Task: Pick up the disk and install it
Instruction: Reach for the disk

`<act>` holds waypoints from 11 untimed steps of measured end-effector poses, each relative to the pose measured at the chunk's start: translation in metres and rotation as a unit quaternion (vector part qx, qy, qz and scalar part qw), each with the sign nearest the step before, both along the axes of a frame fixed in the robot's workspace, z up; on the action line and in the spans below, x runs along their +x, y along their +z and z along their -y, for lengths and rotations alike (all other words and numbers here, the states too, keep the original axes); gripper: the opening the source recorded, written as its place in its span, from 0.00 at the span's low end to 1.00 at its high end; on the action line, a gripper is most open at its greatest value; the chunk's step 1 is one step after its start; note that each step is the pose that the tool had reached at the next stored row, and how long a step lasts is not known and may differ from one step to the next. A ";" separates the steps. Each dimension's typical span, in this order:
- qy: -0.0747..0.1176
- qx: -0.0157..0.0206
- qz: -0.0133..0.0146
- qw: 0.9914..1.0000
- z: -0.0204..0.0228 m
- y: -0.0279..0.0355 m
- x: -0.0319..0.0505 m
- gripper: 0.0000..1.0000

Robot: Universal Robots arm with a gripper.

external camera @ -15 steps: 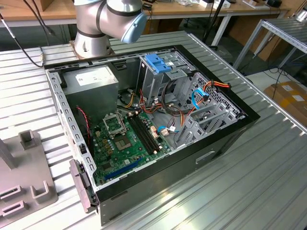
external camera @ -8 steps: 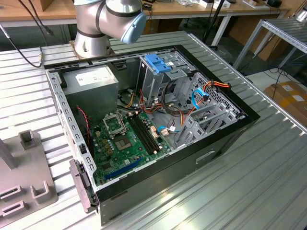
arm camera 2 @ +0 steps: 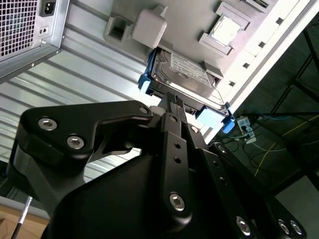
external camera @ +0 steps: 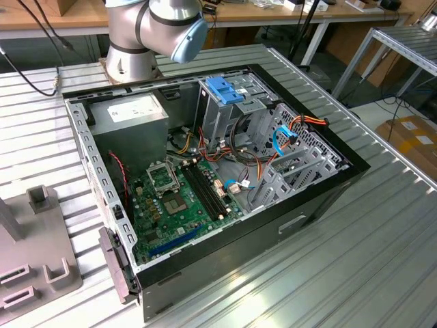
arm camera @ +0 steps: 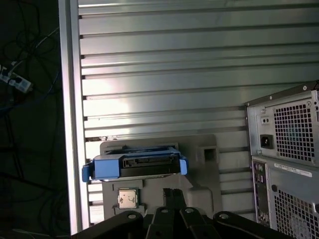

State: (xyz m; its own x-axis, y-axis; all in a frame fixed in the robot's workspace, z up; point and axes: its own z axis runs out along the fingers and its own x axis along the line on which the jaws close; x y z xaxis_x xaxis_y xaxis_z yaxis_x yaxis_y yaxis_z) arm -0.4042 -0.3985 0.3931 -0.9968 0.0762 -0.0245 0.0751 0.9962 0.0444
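I see my black claw (arm camera 2: pixel 173 97) with its fingers pressed together and nothing between them. Just past the tips, the flat silver-metal hard disk (arm camera 2: pixel 187 74), white-labelled and blue-framed, rests on a pale grey fixture plate (arm camera: pixel 204 169). Beyond it is the ribbed aluminium table (arm camera: pixel 174 59). The grey metal computer case (arm camera: pixel 286 149) stands near the plate.

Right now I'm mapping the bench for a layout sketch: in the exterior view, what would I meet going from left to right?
Grey fixture block → power-supply box → blue plastic latch → blue cable → cardboard box.
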 end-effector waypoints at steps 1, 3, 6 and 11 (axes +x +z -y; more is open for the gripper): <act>0.000 0.000 0.000 1.000 0.0000 0.0000 -0.0020 0.11; 0.000 0.000 0.000 1.000 0.0000 0.0000 -0.0054 0.11; 0.000 0.000 0.000 1.000 0.0000 0.0000 -0.0115 0.11; 0.000 0.000 0.000 1.000 0.0000 0.0000 -0.0187 0.11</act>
